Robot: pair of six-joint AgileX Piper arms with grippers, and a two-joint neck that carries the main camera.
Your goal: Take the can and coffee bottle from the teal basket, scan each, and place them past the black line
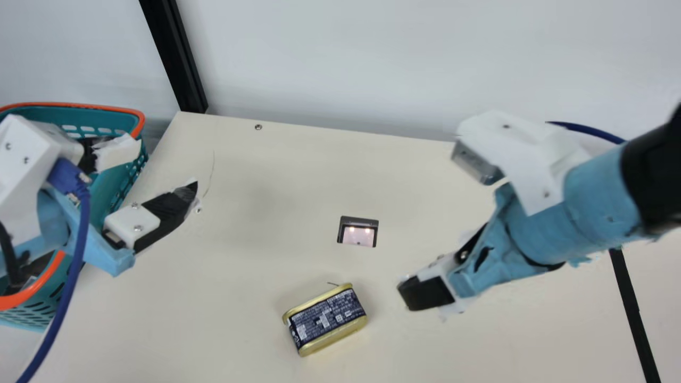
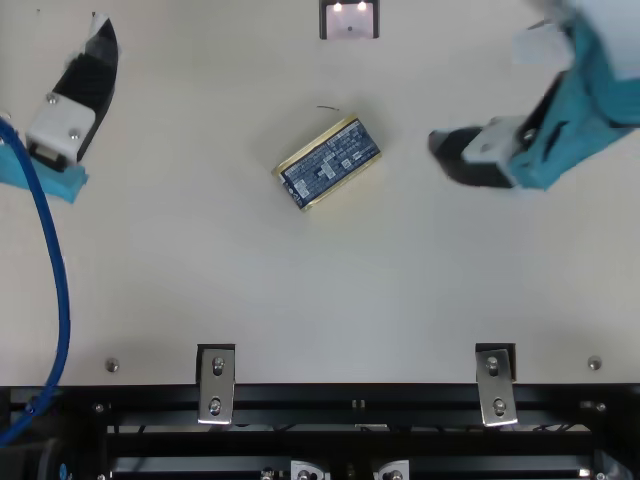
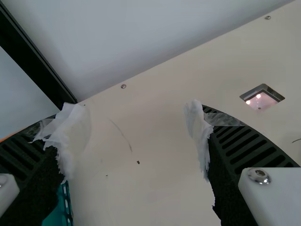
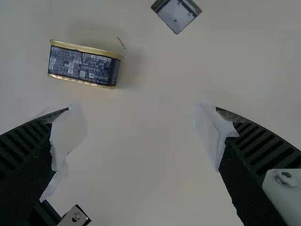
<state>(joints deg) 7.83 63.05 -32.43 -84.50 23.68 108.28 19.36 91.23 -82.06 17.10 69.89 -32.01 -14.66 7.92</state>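
Simply a gold-rimmed, navy-labelled can [image 1: 325, 319].

Table [image 1: 239, 276]: bright, evenly lit
Scanner window [image 1: 358, 237]: two glare spots, main view's centre
Can [image 1: 325, 318]: faint, soft shadows
Right arm [image 1: 601, 186]: blurred, right side

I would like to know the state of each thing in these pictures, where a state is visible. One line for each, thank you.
Can: lying on its side on the table, label up.
Scanner: lit.
Teal basket: upright.
Left gripper: open, holding nothing.
Right gripper: open, holding nothing.
Black line: flat on the table.
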